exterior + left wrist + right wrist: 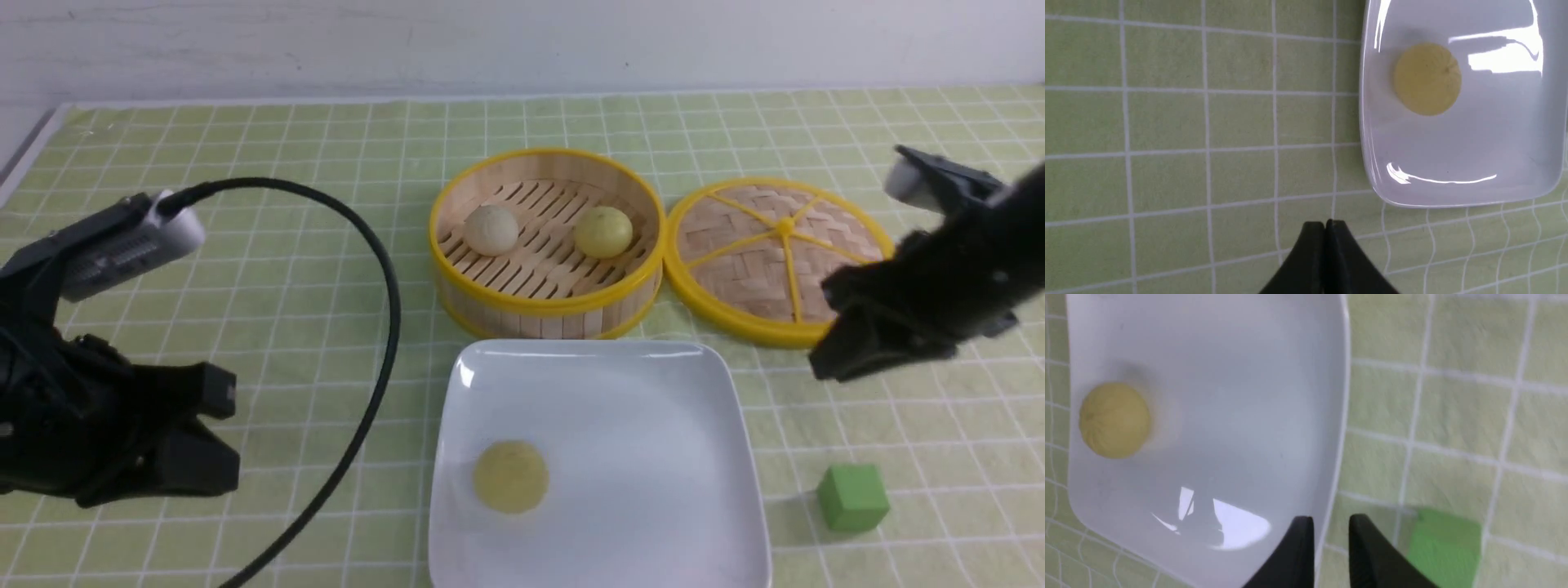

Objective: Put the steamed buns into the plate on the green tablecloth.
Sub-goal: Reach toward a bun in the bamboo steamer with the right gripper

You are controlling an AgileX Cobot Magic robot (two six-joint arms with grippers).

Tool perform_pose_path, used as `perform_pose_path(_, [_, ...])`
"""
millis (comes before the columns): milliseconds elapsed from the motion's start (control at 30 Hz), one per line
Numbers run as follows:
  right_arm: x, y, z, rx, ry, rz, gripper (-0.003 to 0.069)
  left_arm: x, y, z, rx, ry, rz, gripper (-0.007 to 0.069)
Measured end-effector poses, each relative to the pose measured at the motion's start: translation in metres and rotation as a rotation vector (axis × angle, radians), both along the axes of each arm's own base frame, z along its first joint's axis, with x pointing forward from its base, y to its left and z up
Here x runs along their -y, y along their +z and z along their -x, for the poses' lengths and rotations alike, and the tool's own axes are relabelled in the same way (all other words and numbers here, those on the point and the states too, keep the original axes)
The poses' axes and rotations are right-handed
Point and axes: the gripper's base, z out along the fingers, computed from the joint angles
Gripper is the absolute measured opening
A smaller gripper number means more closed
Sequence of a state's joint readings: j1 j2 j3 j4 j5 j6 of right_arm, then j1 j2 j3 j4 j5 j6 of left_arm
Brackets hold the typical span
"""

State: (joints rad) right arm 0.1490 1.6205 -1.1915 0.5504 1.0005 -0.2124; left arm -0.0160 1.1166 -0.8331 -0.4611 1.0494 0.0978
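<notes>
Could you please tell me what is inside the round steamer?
Two buns, one off-white and one yellow. The steamer's near wall may hide part of its floor.

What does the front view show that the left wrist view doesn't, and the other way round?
Only the front view: the bamboo steamer with an off-white bun and a yellow bun, the woven lid, the green cube and the right arm.
Only the left wrist view: the near edge of the white plate.
Both: the left pincer's fingertips, the white plate holding one yellow bun, and the green tablecloth.
</notes>
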Motion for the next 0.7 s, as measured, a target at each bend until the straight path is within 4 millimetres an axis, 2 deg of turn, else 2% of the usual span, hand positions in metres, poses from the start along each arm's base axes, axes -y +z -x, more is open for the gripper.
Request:
perform_pose_path(33, [-0.017, 0.003, -0.022, 0.032, 0.043, 0.016, 0.0178, 0.0, -0.003, -0.003, -0.009, 0.002, 0.001, 0.002])
perform_pose_path(167, [-0.06, 0.013, -0.065, 0.117, 0.137, 0.082, 0.0217, 0.0, -0.006, -0.007, -0.02, 0.007, 0.004, 0.0031])
perform_pose_path(267, [-0.095, 0.009, -0.099, 0.176, 0.197, 0.167, 0.0276, 0.0, -0.007, -0.008, -0.024, 0.007, 0.004, 0.0039])
perform_pose_path(400, [-0.13, -0.009, -0.137, 0.243, 0.212, 0.248, 0.0357, 0.0, -0.007, -0.008, -0.024, 0.007, 0.004, 0.0055])
perform_pose_path(500, [-0.145, -0.027, -0.158, 0.268, 0.196, 0.294, 0.0409, 0.0, -0.007, -0.009, -0.02, 0.007, 0.003, 0.0066])
perform_pose_path(567, [-0.149, -0.031, -0.17, 0.303, 0.181, 0.319, 0.0433, 0.0, -0.007, -0.009, -0.011, 0.011, 0.002, 0.0077])
perform_pose_path(700, [-0.151, -0.044, -0.182, 0.312, 0.159, 0.345, 0.0443, 0.0, -0.007, -0.011, 0.004, 0.019, 0.001, 0.0093])
